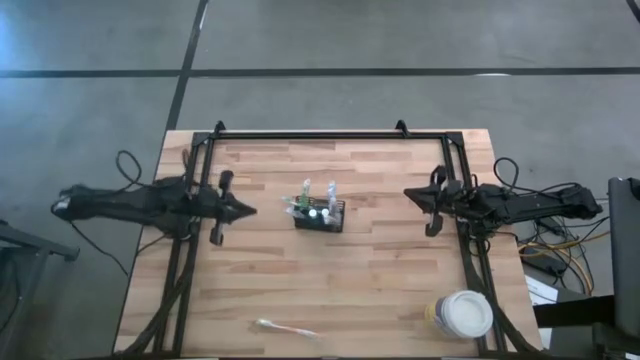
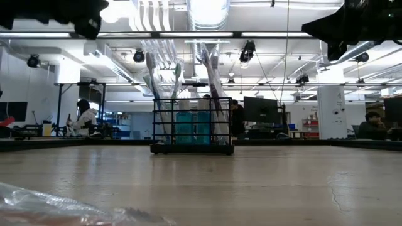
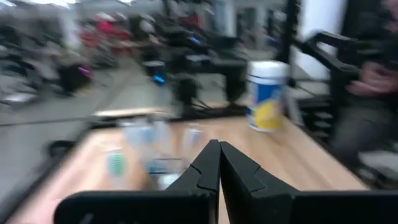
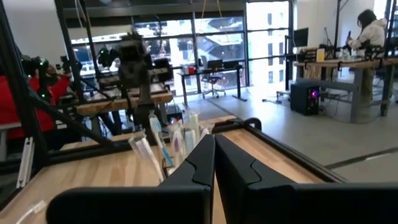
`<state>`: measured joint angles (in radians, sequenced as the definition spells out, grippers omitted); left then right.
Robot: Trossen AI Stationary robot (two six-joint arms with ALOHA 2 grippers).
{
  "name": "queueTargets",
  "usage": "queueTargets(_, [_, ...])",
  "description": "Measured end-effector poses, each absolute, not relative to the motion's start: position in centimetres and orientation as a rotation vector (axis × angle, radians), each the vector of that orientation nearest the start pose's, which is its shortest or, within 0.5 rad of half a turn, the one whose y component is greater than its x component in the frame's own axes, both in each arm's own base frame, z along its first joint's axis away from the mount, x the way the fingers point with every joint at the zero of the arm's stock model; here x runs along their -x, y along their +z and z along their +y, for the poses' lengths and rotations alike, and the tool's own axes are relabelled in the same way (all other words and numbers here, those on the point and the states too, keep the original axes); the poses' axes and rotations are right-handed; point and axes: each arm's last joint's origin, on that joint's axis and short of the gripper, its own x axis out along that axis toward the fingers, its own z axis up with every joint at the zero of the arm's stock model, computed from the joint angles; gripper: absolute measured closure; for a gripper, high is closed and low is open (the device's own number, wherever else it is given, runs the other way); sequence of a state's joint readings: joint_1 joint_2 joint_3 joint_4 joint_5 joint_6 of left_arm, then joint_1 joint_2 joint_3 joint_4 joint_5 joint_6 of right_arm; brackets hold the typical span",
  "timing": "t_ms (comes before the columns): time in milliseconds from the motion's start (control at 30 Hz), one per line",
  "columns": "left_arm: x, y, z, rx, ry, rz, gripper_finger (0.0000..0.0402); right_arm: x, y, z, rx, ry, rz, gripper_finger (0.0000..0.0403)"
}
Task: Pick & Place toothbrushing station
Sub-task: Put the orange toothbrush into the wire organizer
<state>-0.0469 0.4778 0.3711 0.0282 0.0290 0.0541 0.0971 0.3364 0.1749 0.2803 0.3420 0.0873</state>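
On the surface, centre: the toothbrushing station, a small black mesh-sided caddy, stands upright on the wooden surface, between the two arms and apart from both.
Station contents: several toothbrushes stand bristles-up inside it, their heads rising above the rim; a teal block shows through the mesh in the low view.
Left gripper: held to the left of the station with its tip pointing at it, not touching; its jaws are closed together with nothing between them, as the left wrist view shows.
Right gripper: held to the right of the station, well apart from it; its jaws are pressed together and empty, seen in the right wrist view.
Loose toothbrush: lies flat near the front edge of the surface, well apart from the station.
White tub: a round white tub with a blue and yellow label stands at the front right corner.
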Motion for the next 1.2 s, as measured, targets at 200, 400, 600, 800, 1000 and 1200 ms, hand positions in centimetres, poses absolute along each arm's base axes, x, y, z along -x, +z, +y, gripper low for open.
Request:
queueTargets(200, [-16.9, 26.7, -5.0, -0.094, -0.215, 0.24, 0.0392, -11.9, 22.0, 0.2, -0.155, -0.236, -0.112, 0.0394])
queueTargets(400, [-20.4, 26.7, -10.7, -0.178, -0.277, 0.405, 0.0373, -12.1, 21.8, 0.2, -0.181, -0.235, -0.1, 0.0394])
queueTargets(600, [-24.1, 25.6, -15.0, -0.066, -0.32, 0.66, 0.03, -12.1, 21.6, 0.3, -0.222, -0.205, -0.078, 0.0394])
queueTargets(800, [-26.1, 22.9, -17.7, 0.028, -0.412, 0.921, 0.0215, -12.1, 21.4, 0.3, -0.244, -0.199, -0.062, 0.0394])
queueTargets(1000, [-26.5, 21.1, -21.0, 0.079, -0.524, 1.028, 0.0158, -12.1, 21.4, 0.3, -0.244, -0.197, -0.062, 0.0394])
queueTargets(1200, [-26.5, 19.0, -22.0, 0.107, -0.479, 1.109, 0.0152, -12.1, 21.4, 0.3, -0.244, -0.197, -0.063, 0.0394])
